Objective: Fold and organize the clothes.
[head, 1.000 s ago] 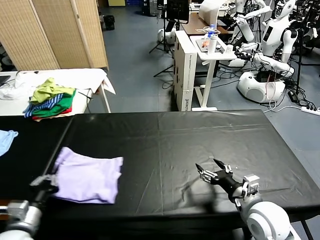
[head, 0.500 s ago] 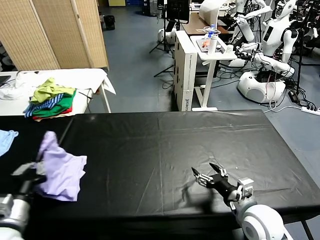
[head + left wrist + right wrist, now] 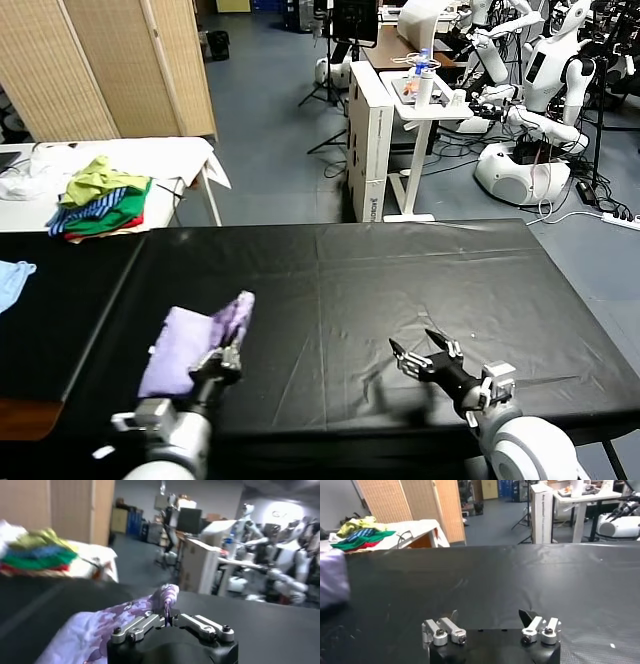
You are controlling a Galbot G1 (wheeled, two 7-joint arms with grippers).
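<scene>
The pale lavender T-shirt (image 3: 190, 337) lies bunched on the black table (image 3: 400, 280) at the front left. One corner stands raised. My left gripper (image 3: 228, 350) is shut on that corner. In the left wrist view the shirt (image 3: 90, 630) shows its darker purple print, and a fold of it is pinched in my left gripper (image 3: 169, 620). My right gripper (image 3: 425, 352) is open and empty just above the table at the front right. The right wrist view shows my right gripper (image 3: 490, 616) with its jaws wide apart, and the shirt (image 3: 332, 585) far off at the edge.
A light blue cloth (image 3: 12, 278) lies at the table's left edge. A green, yellow and red pile of garments (image 3: 100, 195) sits on a white side table behind. A white cabinet (image 3: 375, 140) and other robots stand beyond the far edge.
My left gripper has carried the shirt's edge from the far left toward the table's middle, folding the shirt over itself. My right gripper has barely moved.
</scene>
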